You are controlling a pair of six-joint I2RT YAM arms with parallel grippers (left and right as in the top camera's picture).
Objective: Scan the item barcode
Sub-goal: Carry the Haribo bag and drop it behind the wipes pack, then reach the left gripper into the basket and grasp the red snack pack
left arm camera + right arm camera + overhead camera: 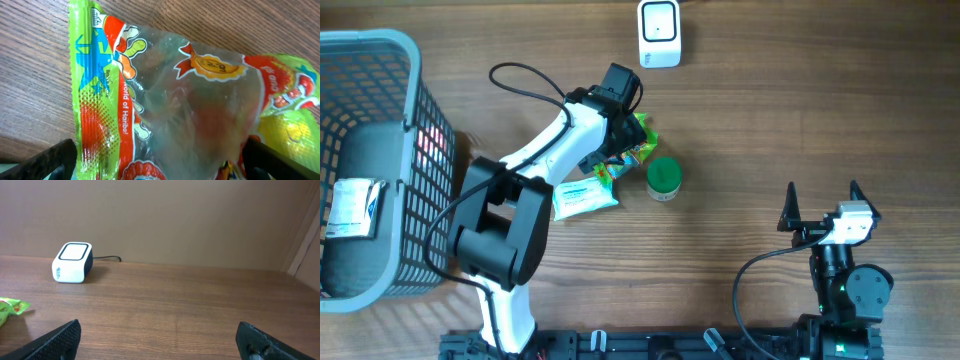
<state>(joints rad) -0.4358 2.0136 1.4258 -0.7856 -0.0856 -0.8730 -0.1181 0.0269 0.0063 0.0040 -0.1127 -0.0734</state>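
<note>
Left claw (161, 160) stands apart astride the candy bag (190, 110), likely to grip it; right claw (160, 337) apart, idle.

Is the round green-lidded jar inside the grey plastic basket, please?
No, the round green-lidded jar sits on the wooden table, outside the grey plastic basket.

I'm seeing table (800, 110) showing matt brown wood, fine grain running along it. Candy bag (165, 100) looking like glossy plastic film, crinkling, middle part showing clear. Scanner (72, 262) showing smooth white plastic, slight sheen. Basket (370, 40) reading as grey plastic lattice, matt. Left arm (545, 145) wearing smooth white shell, glossy; black parts looking matt.
</note>
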